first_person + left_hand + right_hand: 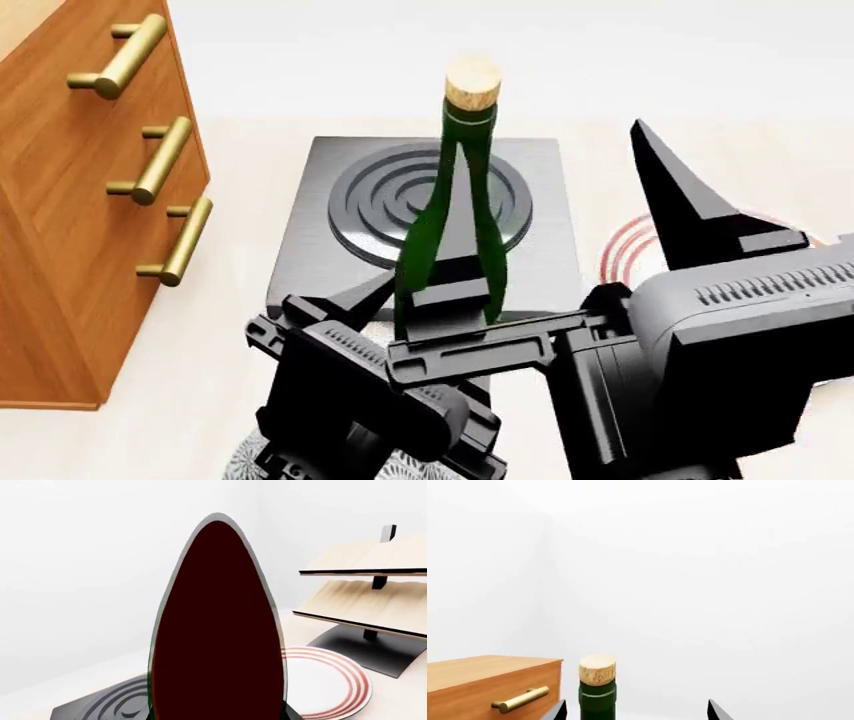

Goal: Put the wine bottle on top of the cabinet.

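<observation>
Wine bottle stands upright, clamped low on its body by the left gripper, over a black plate; the right gripper hangs beside it, spread and empty. Cabinet lies off to the left, top still bare, so transfer remains

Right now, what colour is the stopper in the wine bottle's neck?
Pale tan cork stopper with darker speckles, topping the wine bottle; clearest in the head view.
</observation>
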